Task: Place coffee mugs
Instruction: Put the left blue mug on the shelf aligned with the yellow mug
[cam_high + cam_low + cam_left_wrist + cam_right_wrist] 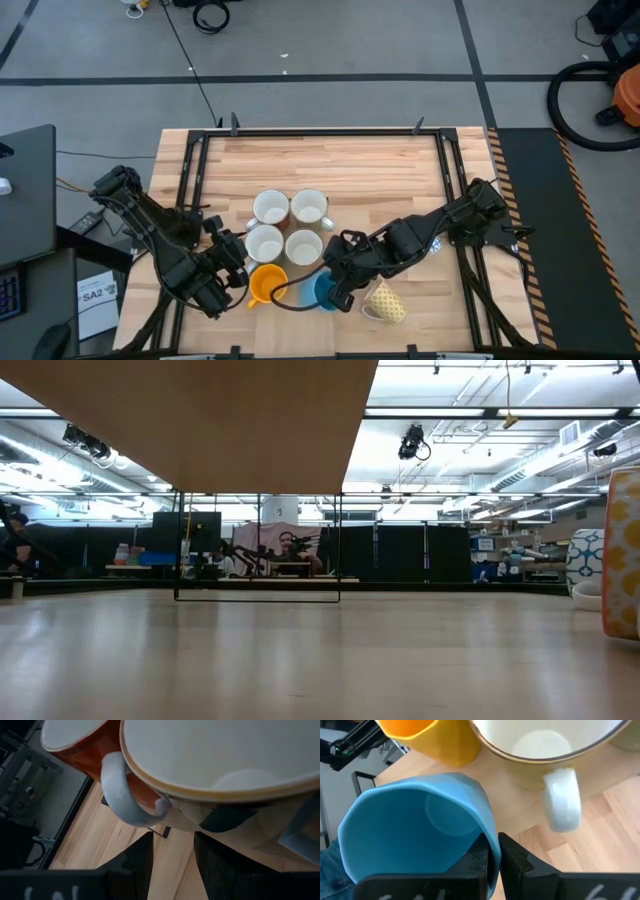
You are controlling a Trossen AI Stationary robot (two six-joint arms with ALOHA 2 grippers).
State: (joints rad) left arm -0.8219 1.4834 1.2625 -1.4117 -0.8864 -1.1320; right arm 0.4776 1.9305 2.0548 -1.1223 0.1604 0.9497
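Note:
Four white-lined mugs stand in a square mid-table. An orange mug and a yellow patterned mug sit near the near edge, with a bright blue mug held up between them. My left gripper is open just left of the orange mug; in its wrist view the fingers point at a cream mug's handle without touching it. My right gripper is shut on the blue mug. The low view shows the yellow mug and a blue-and-white patterned mug. My right gripper pinches the blue mug's wall at its rim, one finger inside the mug and one outside. The fingers come slanting down from the table's right. The mug's mouth faces the wrist camera; its base is off the table.
A black metal frame borders the wooden table. A dark cable curls between the orange and blue mugs. Bare wood lies on the far half of the table. The floor beyond holds cables and a vacuum.

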